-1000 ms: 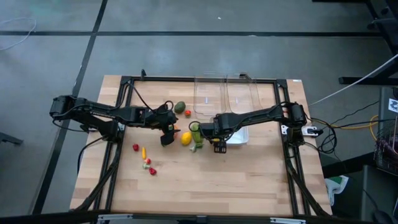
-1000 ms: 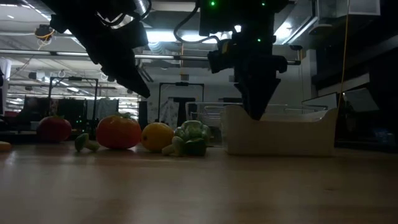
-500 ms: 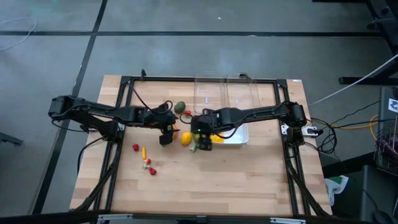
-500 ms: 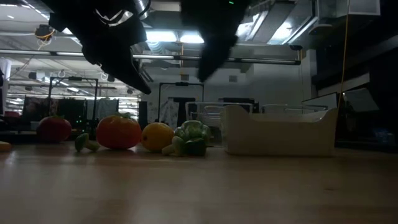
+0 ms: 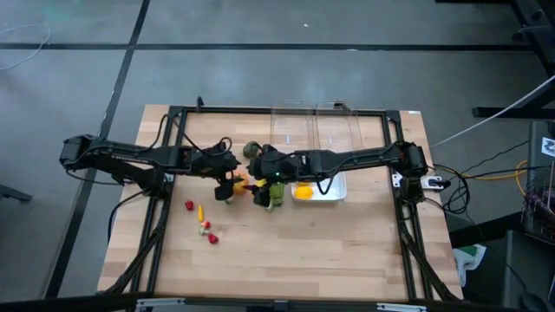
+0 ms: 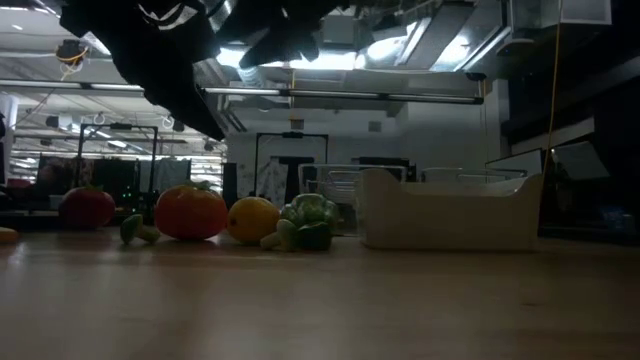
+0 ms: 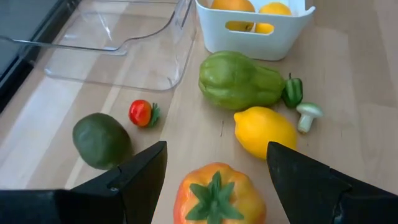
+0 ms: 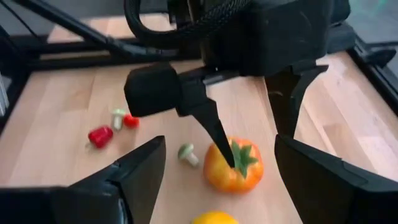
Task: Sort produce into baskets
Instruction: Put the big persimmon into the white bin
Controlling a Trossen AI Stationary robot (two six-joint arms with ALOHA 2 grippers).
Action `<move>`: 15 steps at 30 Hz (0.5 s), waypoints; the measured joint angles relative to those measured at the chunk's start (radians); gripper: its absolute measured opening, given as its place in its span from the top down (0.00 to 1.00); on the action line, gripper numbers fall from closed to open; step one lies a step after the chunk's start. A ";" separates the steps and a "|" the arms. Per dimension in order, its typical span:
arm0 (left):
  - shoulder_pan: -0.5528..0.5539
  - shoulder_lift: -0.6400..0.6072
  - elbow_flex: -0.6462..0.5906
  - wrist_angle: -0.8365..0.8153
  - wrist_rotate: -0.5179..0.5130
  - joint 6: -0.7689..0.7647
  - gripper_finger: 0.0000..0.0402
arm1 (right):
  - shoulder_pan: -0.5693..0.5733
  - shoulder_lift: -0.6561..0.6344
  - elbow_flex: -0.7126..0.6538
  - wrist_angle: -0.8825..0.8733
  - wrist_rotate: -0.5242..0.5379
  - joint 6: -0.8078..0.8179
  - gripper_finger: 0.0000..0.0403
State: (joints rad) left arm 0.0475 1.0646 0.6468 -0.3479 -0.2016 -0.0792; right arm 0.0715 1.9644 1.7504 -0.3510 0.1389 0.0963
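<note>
**Sorting barely started — two pieces binned, rest loose on table**

Left gripper (image 7: 214, 163) is hovering with fingers spread, holding nothing, straddling the orange-red tomato-like piece (image 7: 216, 193) directly below it. Just past that: yellow lemon (image 7: 265, 130), small white mushroom (image 7: 308, 114), tiny green pepper (image 7: 293, 90), then the big green ribbed piece (image 7: 239, 80). Off to one side are sitting a dark green avocado-like piece (image 7: 101, 140) and a small red tomato (image 7: 141, 112).

Right gripper (image 8: 217, 171) is facing in from the opposite side of the same orange piece, also spread and empty. Arms are crowding each other; collision risk, I'd say.

Farther out: white basket (image 7: 253, 42) is holding two orange/yellow pieces. Clear basket (image 7: 121, 46) beside it is looking empty; the second clear basket (image 5: 336, 130) too, as far as I can tell.

Tiny red and yellow bits (image 5: 201, 222) are lying well apart from both grippers, unsorted.
</note>
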 joint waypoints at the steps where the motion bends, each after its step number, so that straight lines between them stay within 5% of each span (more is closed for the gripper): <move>1: 0.000 -0.009 0.000 -0.006 0.000 0.000 0.32 | 0.000 0.000 0.000 0.009 0.000 0.000 0.26; 15: 0.000 -0.051 0.000 -0.044 0.000 0.000 0.32 | 0.000 0.000 0.000 0.009 0.000 0.000 0.26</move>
State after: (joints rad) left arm 0.0475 1.0134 0.6468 -0.3921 -0.2016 -0.0793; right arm 0.0715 1.9644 1.7500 -0.3420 0.1387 0.0963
